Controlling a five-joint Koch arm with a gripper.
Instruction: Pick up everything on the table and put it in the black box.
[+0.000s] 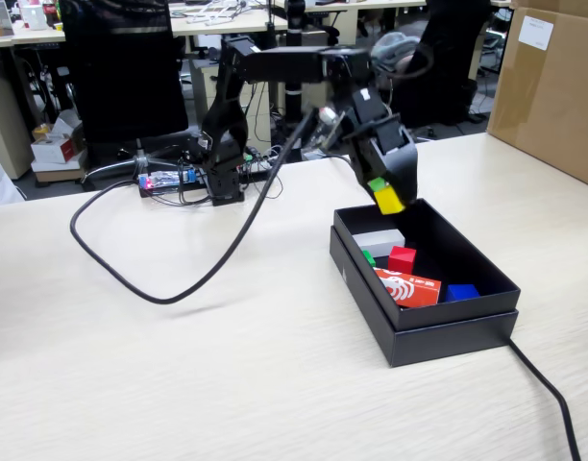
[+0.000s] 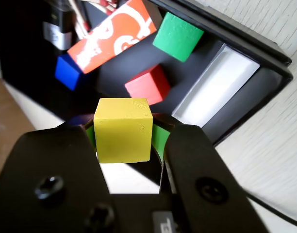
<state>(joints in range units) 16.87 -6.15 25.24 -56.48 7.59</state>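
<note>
My gripper (image 1: 387, 197) (image 2: 123, 133) is shut on the yellow cube (image 1: 389, 201) (image 2: 123, 130) and hangs just above the far rim of the black box (image 1: 448, 327) (image 2: 272, 65). Green pads line the jaws on both sides of the cube. Inside the box lie the red cube (image 1: 402, 258) (image 2: 149, 85) and the green cube (image 1: 368, 256) (image 2: 177, 36); in the fixed view the green one is half hidden by the box's left wall. The box stands on the beige table (image 1: 179, 365).
The box also holds a red-and-white packet (image 1: 407, 287) (image 2: 112, 36), a small blue block (image 1: 461, 292) (image 2: 67, 73) and a white insert (image 1: 379, 241) (image 2: 216, 85). A thick black cable (image 1: 169, 288) loops over the table's left. A brown carton (image 1: 553, 86) stands at the right.
</note>
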